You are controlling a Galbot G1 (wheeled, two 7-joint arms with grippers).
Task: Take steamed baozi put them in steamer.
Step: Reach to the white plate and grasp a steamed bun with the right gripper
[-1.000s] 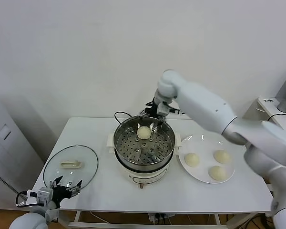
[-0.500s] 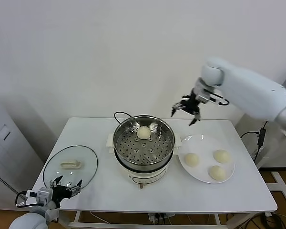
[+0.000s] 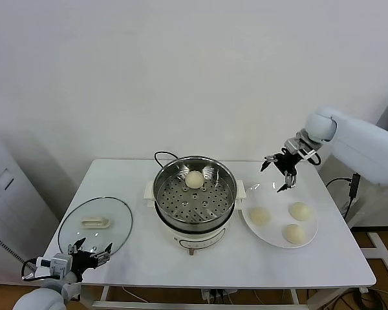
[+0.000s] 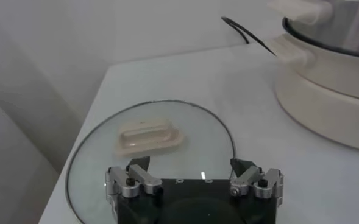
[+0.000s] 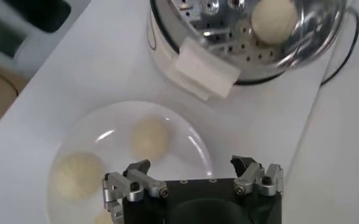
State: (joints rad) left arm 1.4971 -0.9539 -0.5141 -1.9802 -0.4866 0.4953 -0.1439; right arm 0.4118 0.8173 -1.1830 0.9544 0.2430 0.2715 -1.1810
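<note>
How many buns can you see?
4 buns: one bun in the steamer, at its back; three on the white plate: left, right, front. None seem hidden.

Round steel steamer (image 3: 195, 194) sits mid-surface (image 3: 149, 258) w/ one pale round baozi (image 3: 194, 179) in it, toward back. Flat white round plate (image 3: 269, 192) just right, three buns on it. Round glass lid (image 3: 95, 224) lies left.

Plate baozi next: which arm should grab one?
Right. The right gripper hangs open high above the plate with three baozi. The left gripper sits at the table's near-left edge by the lid, far off.
</note>
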